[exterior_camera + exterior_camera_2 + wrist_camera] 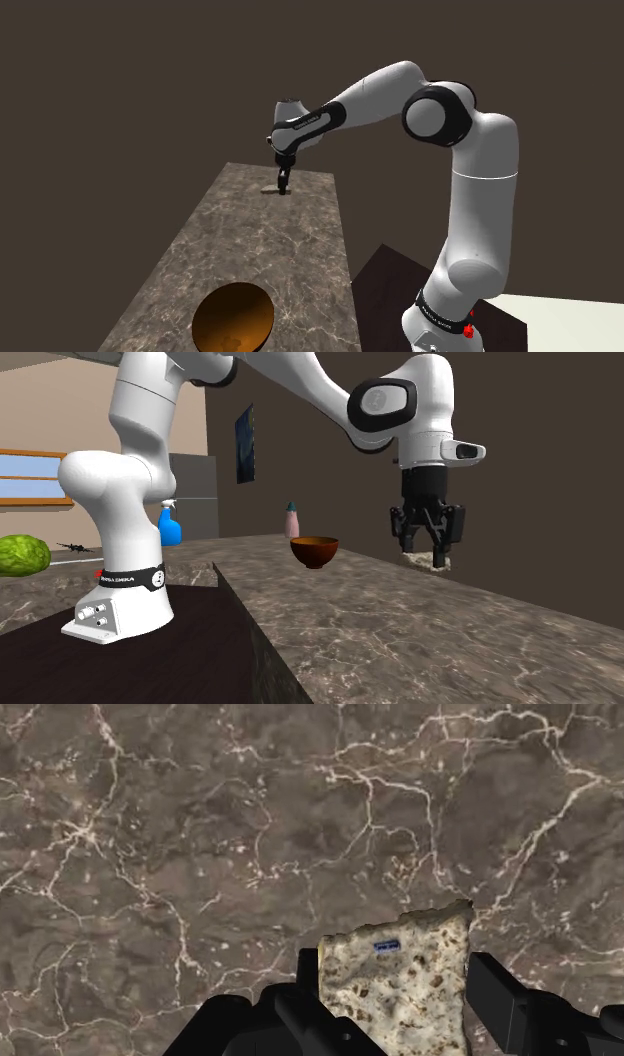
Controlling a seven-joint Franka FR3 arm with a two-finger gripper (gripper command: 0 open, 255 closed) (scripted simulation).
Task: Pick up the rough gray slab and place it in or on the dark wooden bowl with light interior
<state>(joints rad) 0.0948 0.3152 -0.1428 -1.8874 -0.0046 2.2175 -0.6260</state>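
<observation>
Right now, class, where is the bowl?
The bowl sits on the marble counter at the shoulder view's bottom, at the end opposite the end effector.

Bowl (pixel 233 320) partly off-frame; slab (pixel 400 989) likewise

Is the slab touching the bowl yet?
Apart. The second exterior view shows bare countertop between the slab in the gripper and the bowl.

The slab (pixel 405 989) is speckled brown on cream; the countertop (pixel 200 854) is veined white over dark brown; the bowl (pixel 314 556) is coloured reddish-brown.
</observation>
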